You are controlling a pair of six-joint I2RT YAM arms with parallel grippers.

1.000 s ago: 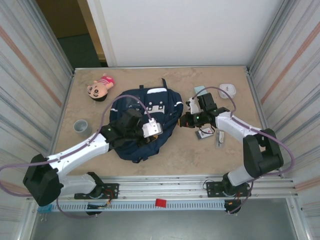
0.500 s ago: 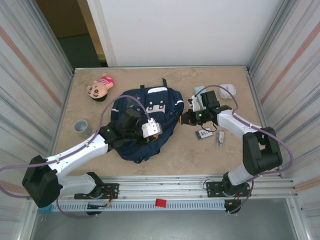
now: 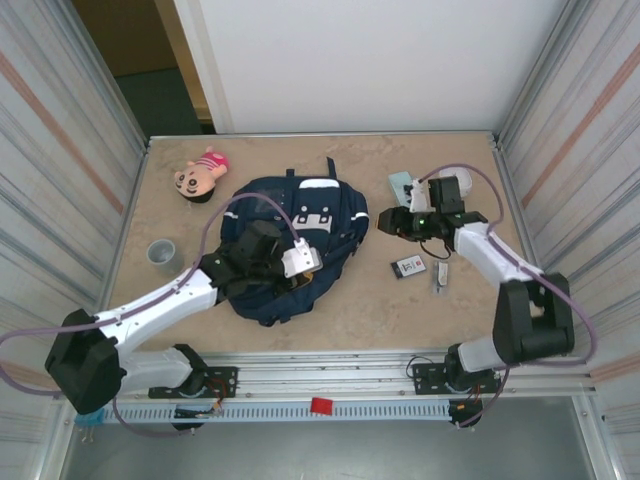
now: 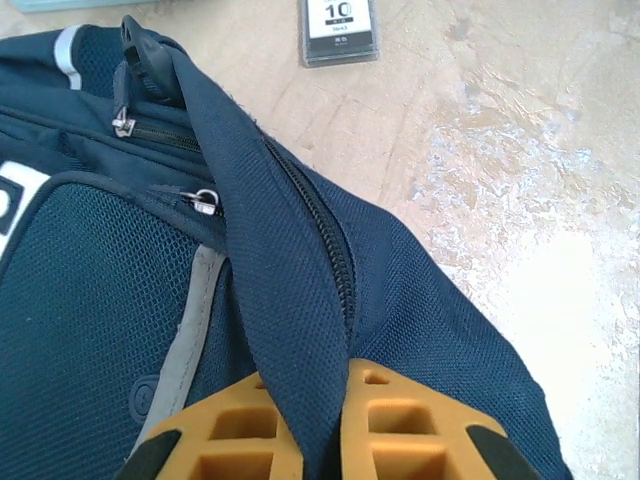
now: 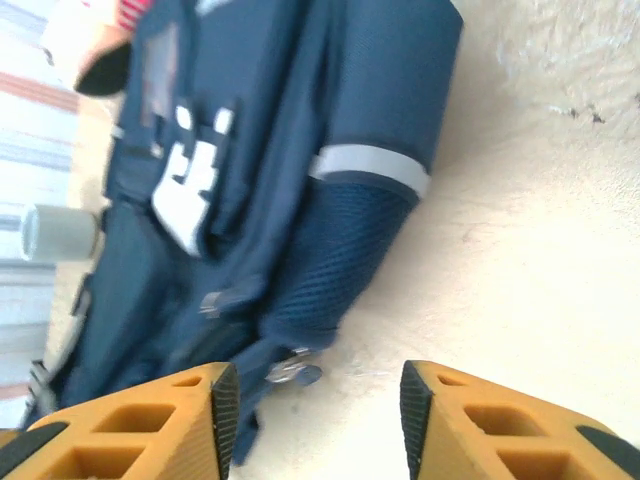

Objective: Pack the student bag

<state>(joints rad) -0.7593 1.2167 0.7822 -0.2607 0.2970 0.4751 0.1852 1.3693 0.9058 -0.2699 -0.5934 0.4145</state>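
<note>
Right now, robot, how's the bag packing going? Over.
Left jaws shut on student bag flap. Right jaws open, empty. Card pack, doll, cup loose on table.

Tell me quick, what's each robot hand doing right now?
Left gripper: shut, pinching a fold of the student bag.
Right gripper: open, holding nothing, beside the bag.

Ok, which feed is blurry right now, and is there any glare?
Right wrist: blurred, the bag smeared and soft. Left wrist: sharp, zipper teeth crisp, with a bright glare patch on the table. Top external: sharp and evenly lit.
</note>
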